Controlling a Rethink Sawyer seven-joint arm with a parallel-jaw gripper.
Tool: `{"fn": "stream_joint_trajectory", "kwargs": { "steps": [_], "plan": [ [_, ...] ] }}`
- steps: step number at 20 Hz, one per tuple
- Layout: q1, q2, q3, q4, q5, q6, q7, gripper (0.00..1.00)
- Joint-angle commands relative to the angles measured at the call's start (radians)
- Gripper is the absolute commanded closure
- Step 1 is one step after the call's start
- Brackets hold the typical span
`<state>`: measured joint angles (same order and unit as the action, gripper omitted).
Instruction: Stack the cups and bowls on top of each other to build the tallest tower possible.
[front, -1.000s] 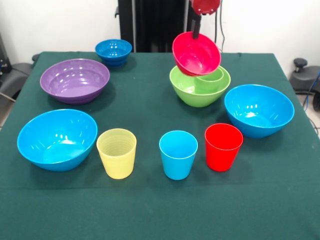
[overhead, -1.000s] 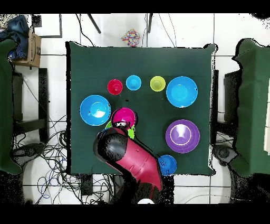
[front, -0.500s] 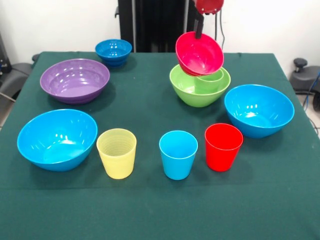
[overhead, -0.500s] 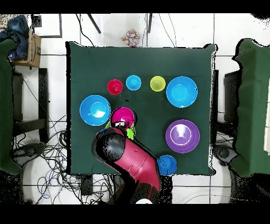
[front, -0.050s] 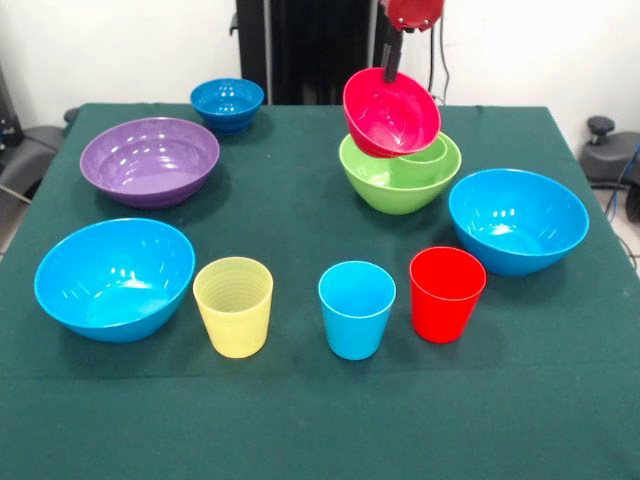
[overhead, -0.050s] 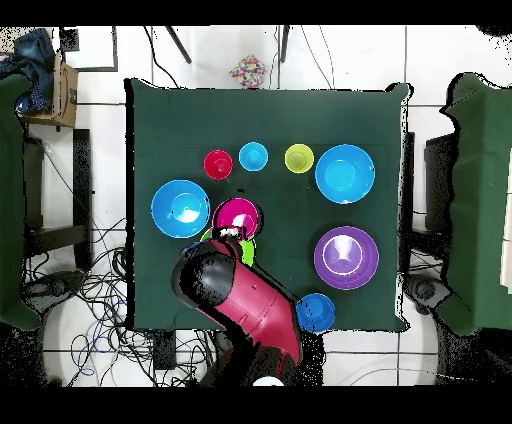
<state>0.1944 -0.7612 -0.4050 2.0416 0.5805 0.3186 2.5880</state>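
Note:
My gripper (front, -0.050s: 390, 66) comes down at the back and is shut on the far rim of the small pink-red bowl (front, -0.050s: 392, 112). That bowl hangs tilted, its opening facing the front, just over the large lime-green bowl (front, -0.050s: 385, 188). A green cup (front, -0.050s: 426, 156) stands inside the lime-green bowl, partly covered by the pink-red one. Along the front stand the pale yellow cup (front, -0.050s: 233, 306), the light blue cup (front, -0.050s: 356, 309) and the red cup (front, -0.050s: 446, 294). In the overhead view the arm (overhead, -0.050s: 240, 305) hides the gripper; the pink-red bowl (overhead, -0.050s: 236, 215) shows beyond it.
Two large light blue bowls sit at front left (front, -0.050s: 115, 278) and at right (front, -0.050s: 517, 220). The purple bowl (front, -0.050s: 150, 160) and the small dark blue bowl (front, -0.050s: 227, 103) are at back left. The green cloth (front, -0.050s: 300, 420) runs to the table's edges.
The pink-red bowl has swung a little to the left and slightly lower over the lime-green bowl, still in the gripper. Everything else is where it was.

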Motion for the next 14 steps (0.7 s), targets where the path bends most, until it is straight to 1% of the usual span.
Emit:
{"fn": "stream_joint_trajectory", "kwargs": {
  "steps": [1, 5, 7, 9, 12, 14],
  "plan": [
    [0.094, 0.09, -0.031, -0.094, 0.032, 0.106, 0.297, 1.0],
    [0.113, 0.098, -0.054, -0.121, 0.037, 0.156, 0.312, 1.0],
    [0.117, 0.096, -0.056, -0.123, 0.039, 0.16, 0.31, 1.0],
    [0.124, 0.11, -0.075, -0.137, 0.021, 0.172, 0.296, 1.0],
    [0.112, 0.105, -0.053, -0.116, 0.035, 0.144, 0.292, 1.0],
    [0.116, 0.106, -0.056, -0.125, 0.034, 0.165, 0.305, 1.0]
  ]
}}
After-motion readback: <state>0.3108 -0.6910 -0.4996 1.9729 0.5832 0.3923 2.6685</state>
